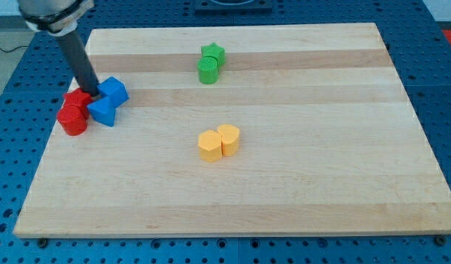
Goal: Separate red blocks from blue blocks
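Two red blocks sit at the view's left: a red cylinder (72, 119) in front and a second red block (78, 98) just behind it, its shape unclear. Touching them on the right are two blue blocks: a blue cube (115, 90) and a blue triangular block (103, 111). The dark rod comes down from the view's top left. My tip (93, 95) rests in the gap between the rear red block and the blue cube, touching or nearly touching both.
A green star-shaped block (213, 53) and a green cylinder (208, 71) stand together near the view's top centre. Two yellow blocks (218, 142) sit side by side at mid-board. The wooden board (320, 183) lies on a blue perforated table.
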Controlling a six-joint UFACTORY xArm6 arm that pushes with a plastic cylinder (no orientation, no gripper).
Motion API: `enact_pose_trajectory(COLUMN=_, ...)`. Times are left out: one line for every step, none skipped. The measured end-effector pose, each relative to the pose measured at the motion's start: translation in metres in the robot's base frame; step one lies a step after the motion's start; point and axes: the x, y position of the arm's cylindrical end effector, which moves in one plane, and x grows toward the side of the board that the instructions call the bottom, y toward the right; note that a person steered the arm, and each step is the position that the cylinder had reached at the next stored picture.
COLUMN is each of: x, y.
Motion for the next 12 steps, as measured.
enact_pose_trajectory(x=0.015, y=-0.006)
enact_pose_trajectory(x=0.041, y=-0.007)
enact_pose_trajectory(x=0.053, y=-0.007)
enact_pose_trajectory(x=0.030, y=-0.017)
enact_pose_trajectory(x=0.016, y=-0.046)
enact_pose_trajectory(x=0.018, y=-0.046)
enact_pose_trajectory(x=0.042, y=-0.045)
enact_pose_trajectory(x=0.076, y=-0.045)
enact_pose_trajectory(x=0.102, y=-0.045)
enact_pose_trajectory(x=0.104, y=-0.044)
enact_pose_trajectory(x=0.119, y=-0.034)
enact_pose_trajectory(x=0.134, y=-0.005)
